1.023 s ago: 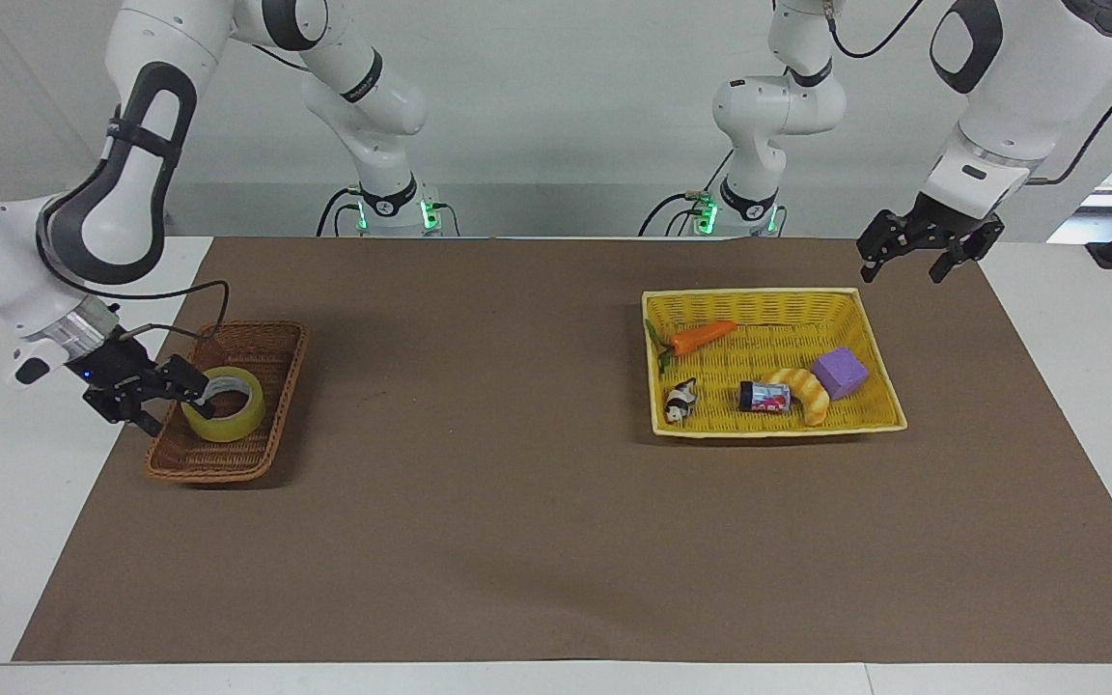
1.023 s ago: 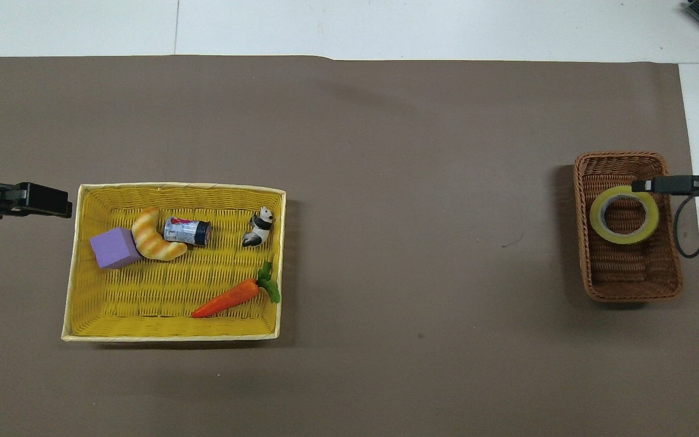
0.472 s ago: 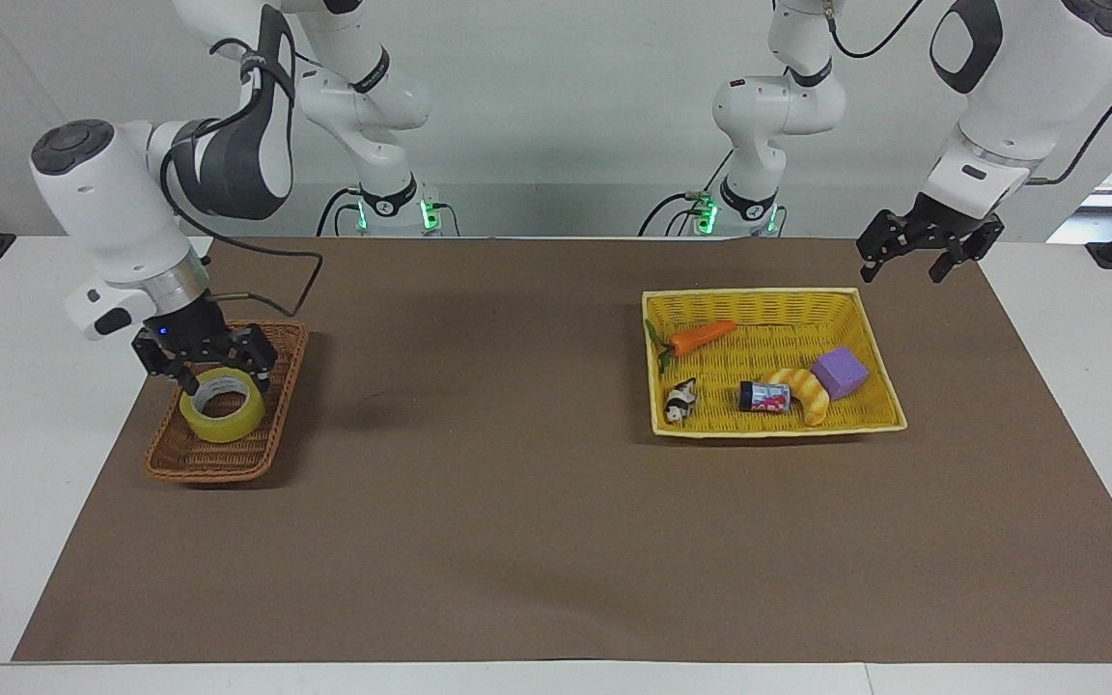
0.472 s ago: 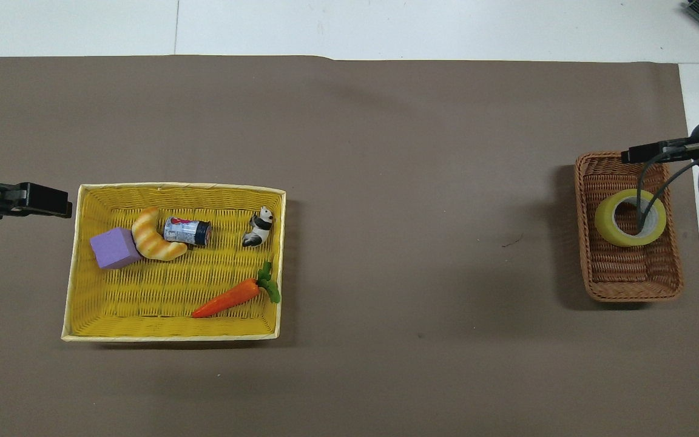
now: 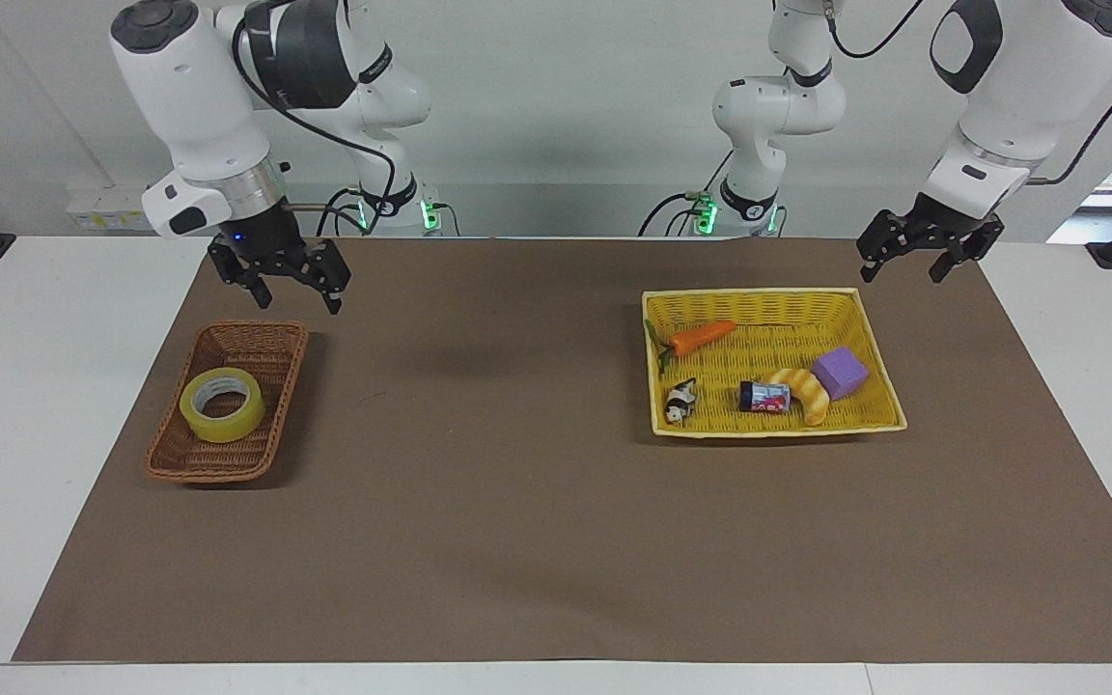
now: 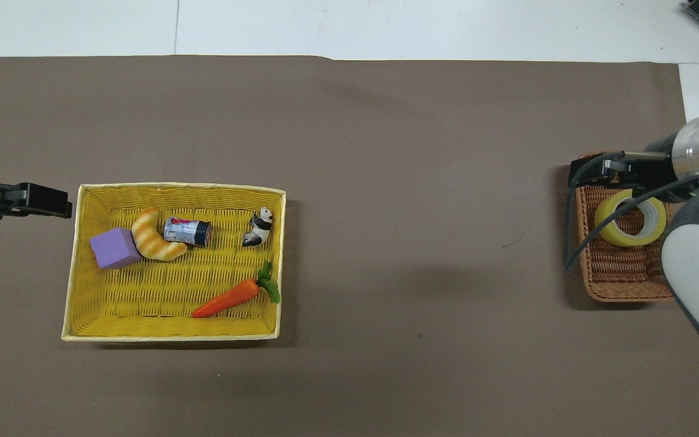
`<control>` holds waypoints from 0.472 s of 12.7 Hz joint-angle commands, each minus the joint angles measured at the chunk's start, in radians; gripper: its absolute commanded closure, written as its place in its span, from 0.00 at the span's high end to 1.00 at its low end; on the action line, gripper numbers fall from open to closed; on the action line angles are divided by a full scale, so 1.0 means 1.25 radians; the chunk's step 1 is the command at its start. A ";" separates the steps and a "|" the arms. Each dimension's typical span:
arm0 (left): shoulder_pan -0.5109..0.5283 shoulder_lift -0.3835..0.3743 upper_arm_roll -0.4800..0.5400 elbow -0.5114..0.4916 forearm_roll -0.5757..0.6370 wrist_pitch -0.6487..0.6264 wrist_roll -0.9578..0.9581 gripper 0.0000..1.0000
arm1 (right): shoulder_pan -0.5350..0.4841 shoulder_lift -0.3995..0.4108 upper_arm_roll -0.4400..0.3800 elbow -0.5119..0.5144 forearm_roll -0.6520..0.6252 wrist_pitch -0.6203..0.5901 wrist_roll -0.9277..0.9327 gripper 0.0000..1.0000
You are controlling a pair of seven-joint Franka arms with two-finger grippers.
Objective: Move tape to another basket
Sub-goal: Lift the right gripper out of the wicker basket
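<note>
Wicker basket (image 5: 228,405) at my right arm's end of the table has the tape (image 5: 222,404) lying flat inside it, so I'd call the move basically done. My right gripper (image 5: 293,290) is up in the air over the mat by that basket's rim facing the middle of the table, jaws spread, holding nothing. Left gripper (image 5: 913,263) waits, also open and empty, raised by the yellow basket (image 5: 873,338). Probably nothing left but parking the arm.

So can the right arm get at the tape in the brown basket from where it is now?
Probably yes: the right gripper hangs open high up beside the brown basket, and the tape lies flat inside with nothing over it.
</note>
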 commanded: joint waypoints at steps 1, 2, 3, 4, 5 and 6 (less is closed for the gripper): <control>0.006 -0.001 -0.006 0.013 0.014 -0.020 -0.009 1.00 | -0.004 -0.026 0.001 0.048 -0.020 -0.083 0.014 1.00; 0.006 -0.001 -0.006 0.013 0.014 -0.020 -0.009 1.00 | -0.008 -0.025 -0.001 0.099 -0.021 -0.139 0.009 1.00; 0.006 -0.001 -0.006 0.013 0.014 -0.020 -0.009 1.00 | -0.009 -0.026 -0.004 0.133 -0.027 -0.177 0.006 1.00; 0.006 -0.001 -0.006 0.013 0.014 -0.020 -0.009 1.00 | -0.009 -0.026 -0.003 0.156 -0.046 -0.212 -0.002 1.00; 0.006 -0.001 -0.006 0.013 0.014 -0.020 -0.009 1.00 | -0.009 -0.027 0.000 0.172 -0.062 -0.246 -0.020 1.00; 0.006 -0.001 -0.006 0.013 0.014 -0.020 -0.009 1.00 | -0.009 -0.047 0.003 0.165 -0.050 -0.255 -0.036 1.00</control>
